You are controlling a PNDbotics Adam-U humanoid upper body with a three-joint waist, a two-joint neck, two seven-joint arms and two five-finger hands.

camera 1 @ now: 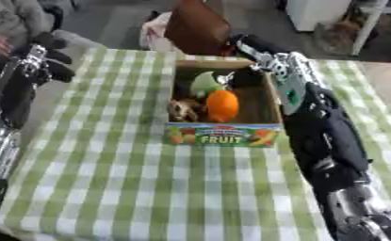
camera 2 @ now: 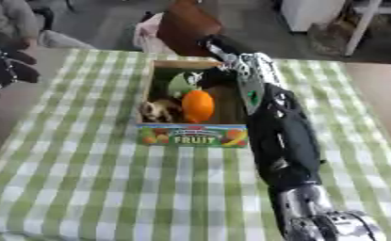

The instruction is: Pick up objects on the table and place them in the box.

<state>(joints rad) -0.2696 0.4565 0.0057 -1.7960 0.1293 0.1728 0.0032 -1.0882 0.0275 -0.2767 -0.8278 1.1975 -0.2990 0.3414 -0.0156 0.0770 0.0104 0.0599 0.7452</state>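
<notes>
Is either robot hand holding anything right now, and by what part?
It cannot be told for the right hand: it reaches into the fruit box, its fingers hidden beside a pale green item. The left hand, at the table's far left edge, holds nothing.

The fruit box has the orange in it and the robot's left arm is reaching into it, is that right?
Not quite. The arm reaching into the fruit box is the right one; its right hand is inside, as the right eye view shows. The orange is in the box.

A green-and-white checked table [camera 1: 132, 188] carries a cardboard fruit box [camera 1: 223, 134] near its far edge.
</notes>
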